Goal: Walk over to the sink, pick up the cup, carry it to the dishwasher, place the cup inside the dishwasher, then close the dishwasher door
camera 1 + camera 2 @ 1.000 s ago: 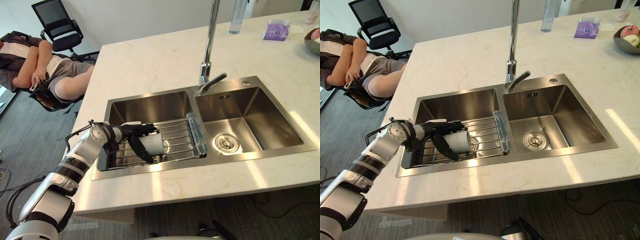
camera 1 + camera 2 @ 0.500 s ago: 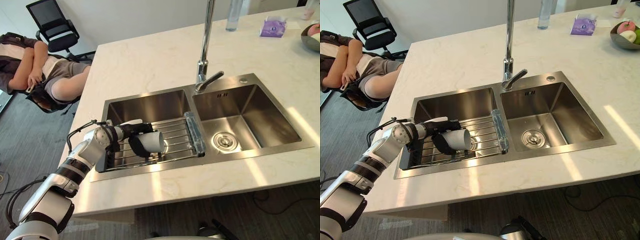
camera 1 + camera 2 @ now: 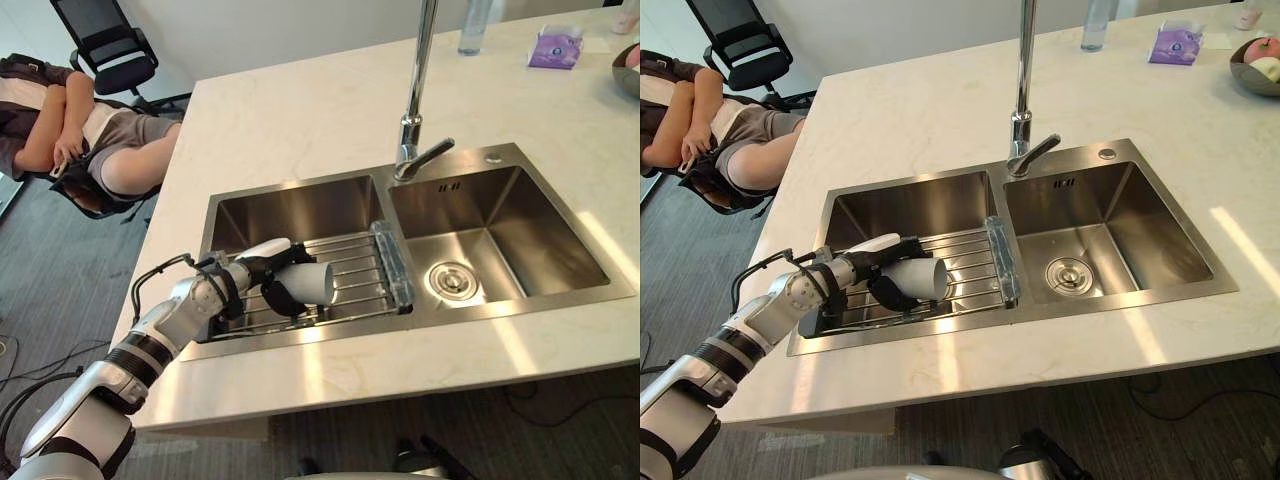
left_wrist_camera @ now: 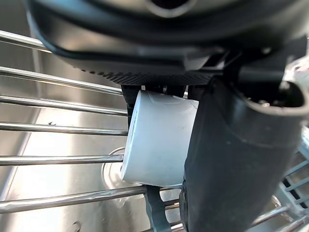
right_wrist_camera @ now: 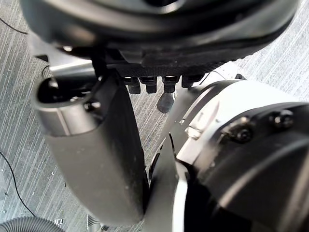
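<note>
left hand (image 3: pixel 258 273) curled round white cup (image 3: pixel 313 283), on its side over the rack (image 3: pixel 356 264) in the sink (image 3: pixel 300 206); lift straight up, clear the wires and rim before swinging away

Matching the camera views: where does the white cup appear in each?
Left eye view: cup left of centre, in the left hand.
Right eye view: cup left of centre.
Left wrist view: cup at centre.
Right wrist view: right hand over floor.
Shared landmark: wire rack.
</note>
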